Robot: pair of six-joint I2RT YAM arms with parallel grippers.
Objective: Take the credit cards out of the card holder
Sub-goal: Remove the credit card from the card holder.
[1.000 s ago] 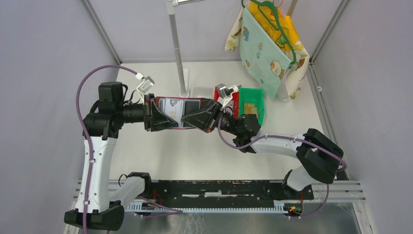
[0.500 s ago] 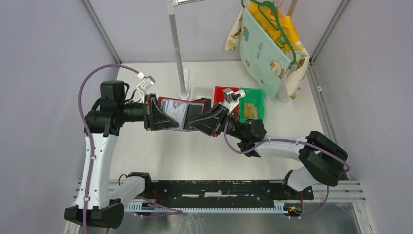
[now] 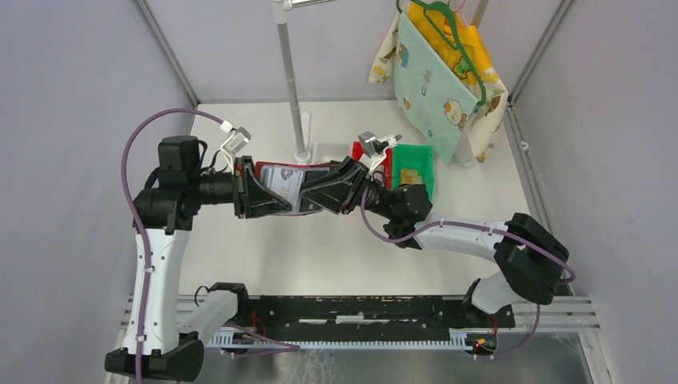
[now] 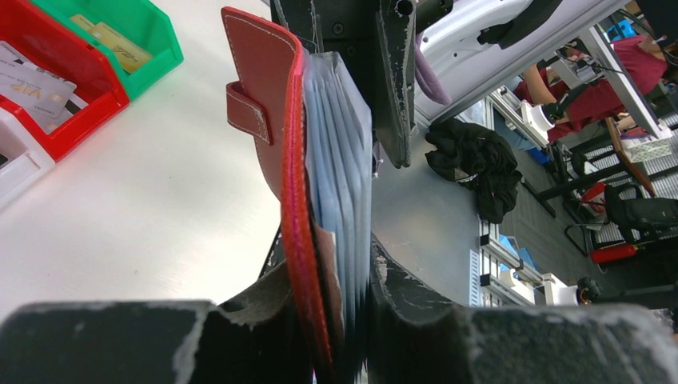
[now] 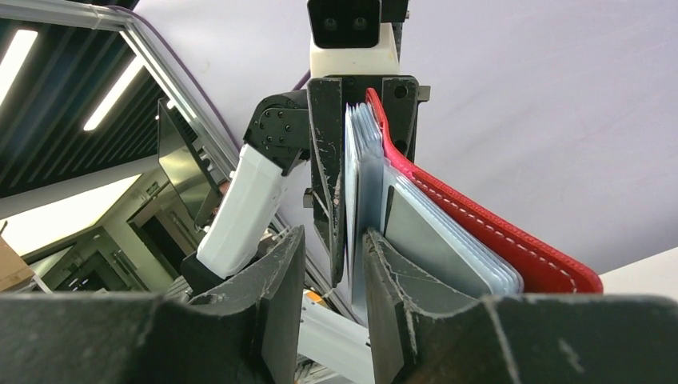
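Observation:
The dark red card holder (image 3: 289,170) hangs open in the air between my two grippers. My left gripper (image 3: 281,203) is shut on its spine end; in the left wrist view (image 4: 345,320) the red cover (image 4: 268,96) and the clear sleeves (image 4: 340,160) stand up from the jaws. My right gripper (image 3: 307,197) is open at the sleeves' free ends. In the right wrist view (image 5: 334,272) one finger is slid in between sleeves (image 5: 361,168), with a gap on the other side. Tan credit cards (image 3: 411,178) lie in the green bin (image 4: 112,46). No tan card shows in the holder.
A green bin (image 3: 424,156) and a red bin (image 3: 360,149) sit behind the right gripper; the red bin holds a white card (image 4: 36,80). A metal stand pole (image 3: 293,80) rises just behind the holder. A cloth bag (image 3: 444,80) hangs at the back right.
The right gripper drew back to the lower right half a second ago, then returned up and left onto the sleeves. The left arm and the holder barely shifted.

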